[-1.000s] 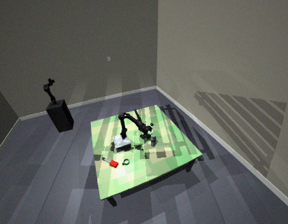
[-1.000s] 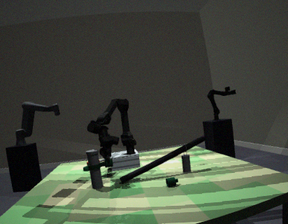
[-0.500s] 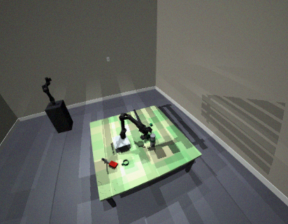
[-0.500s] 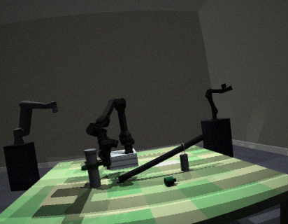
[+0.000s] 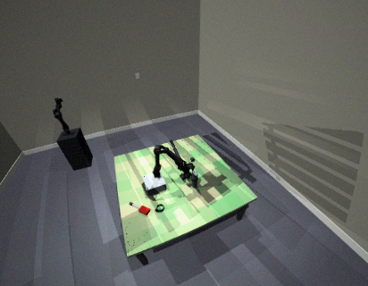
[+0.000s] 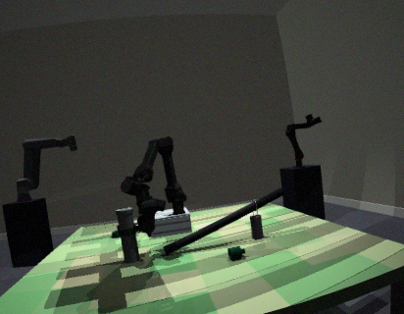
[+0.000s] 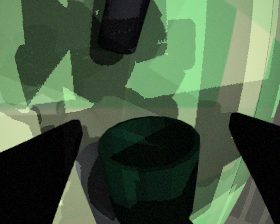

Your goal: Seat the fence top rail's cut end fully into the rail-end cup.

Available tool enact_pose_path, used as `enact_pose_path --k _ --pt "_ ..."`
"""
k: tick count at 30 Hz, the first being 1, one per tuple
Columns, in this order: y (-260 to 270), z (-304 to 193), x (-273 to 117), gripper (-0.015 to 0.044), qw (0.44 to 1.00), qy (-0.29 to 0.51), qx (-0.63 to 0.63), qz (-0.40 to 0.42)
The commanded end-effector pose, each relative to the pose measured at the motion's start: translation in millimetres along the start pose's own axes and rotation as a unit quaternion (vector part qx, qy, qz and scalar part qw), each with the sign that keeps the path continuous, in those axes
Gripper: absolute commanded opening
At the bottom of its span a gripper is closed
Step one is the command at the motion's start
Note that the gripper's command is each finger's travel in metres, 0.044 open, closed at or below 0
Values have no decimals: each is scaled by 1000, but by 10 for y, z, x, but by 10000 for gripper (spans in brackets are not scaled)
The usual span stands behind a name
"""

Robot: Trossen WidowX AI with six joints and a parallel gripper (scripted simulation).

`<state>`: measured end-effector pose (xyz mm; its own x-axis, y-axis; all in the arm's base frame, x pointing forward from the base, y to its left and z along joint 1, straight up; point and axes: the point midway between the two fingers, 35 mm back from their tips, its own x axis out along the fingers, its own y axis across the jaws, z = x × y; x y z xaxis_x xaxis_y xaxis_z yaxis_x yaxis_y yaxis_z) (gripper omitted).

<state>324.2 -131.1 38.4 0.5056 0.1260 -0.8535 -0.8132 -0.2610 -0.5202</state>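
Note:
The big grey post (image 6: 130,249) (image 5: 195,182) stands upright, its cap (image 6: 125,211) on top. The brace band (image 6: 124,232) is on the post's upper part. The dark green rail-end cup (image 7: 148,175) faces up in the wrist view, its mouth empty. My gripper (image 7: 156,123) (image 6: 148,231) is open beside the post, one finger on each side of the cup, nothing held. The black rail (image 6: 214,226) (image 7: 123,27) slopes down from the loop cap on the small post (image 6: 257,228). Its cut end is low near the table, apart from the cup. Finger contact with the cup cannot be told.
A small green fitting (image 6: 235,253) (image 5: 192,159) lies on the table near the rail. My arm's white base block (image 5: 154,183) (image 6: 172,224) is behind the post. A red-ended tool (image 5: 144,210) and a dark ring (image 5: 160,207) lie on the table. Two other arms stand on black pedestals (image 6: 27,233) (image 6: 302,191).

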Motion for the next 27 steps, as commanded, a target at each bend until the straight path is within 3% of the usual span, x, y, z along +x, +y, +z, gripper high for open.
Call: enact_pose_path --k 1,13,16,20,27 --pt "26 17 49 440 1000 -2 3 4" --pt "26 17 49 125 1000 -2 3 4" --pt "26 17 49 105 1000 -2 3 4" --pt "12 16 57 0 1000 2 11 4" --pt "-31 14 81 0 999 16 34 3"
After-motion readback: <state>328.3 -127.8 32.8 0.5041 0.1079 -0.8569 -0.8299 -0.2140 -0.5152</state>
